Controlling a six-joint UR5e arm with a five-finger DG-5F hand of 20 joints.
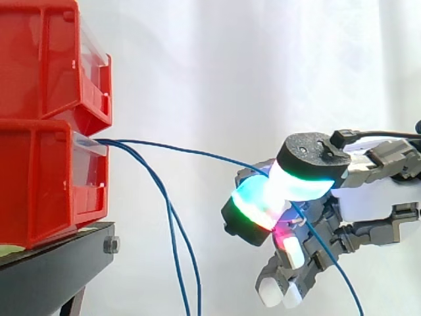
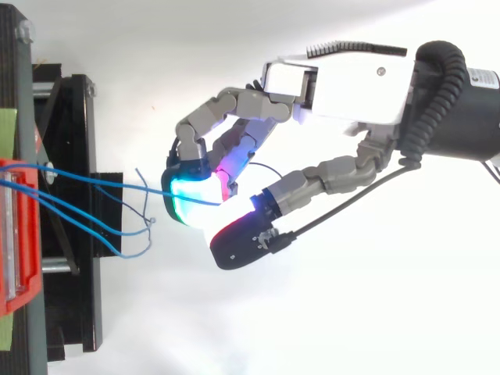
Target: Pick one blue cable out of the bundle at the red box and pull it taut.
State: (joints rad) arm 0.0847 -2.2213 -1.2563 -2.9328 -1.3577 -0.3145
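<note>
Where the thin blue cable (image 1: pixel 184 150) passes between the glowing pads (image 1: pixel 253 204) it is hidden, but the hand (image 1: pixel 371 194) pinches it with curled fingers (image 2: pixel 234 101) and thumb. It runs almost straight from the lower red bin (image 1: pixel 39 184); its tail is cut off below.

The stacked bins (image 1: pixel 46 178) are bright red, each with a clear, pale front window. The stand (image 1: pixel 59 263) beneath is black, with a pale green strip (image 2: pixel 8 125) at its edge. The loose cables (image 1: pixel 174 227) hanging from the lower bin are blue, like the blue cable (image 1: pixel 197 153) running to the hand (image 2: pixel 344 78). That hand has a white body and grey fingers. Its pads (image 1: pixel 253 204) glow cyan fading to green, one magenta-red, others white, backed in black. The curtain (image 1: pixel 197 66) is plain white.
</note>
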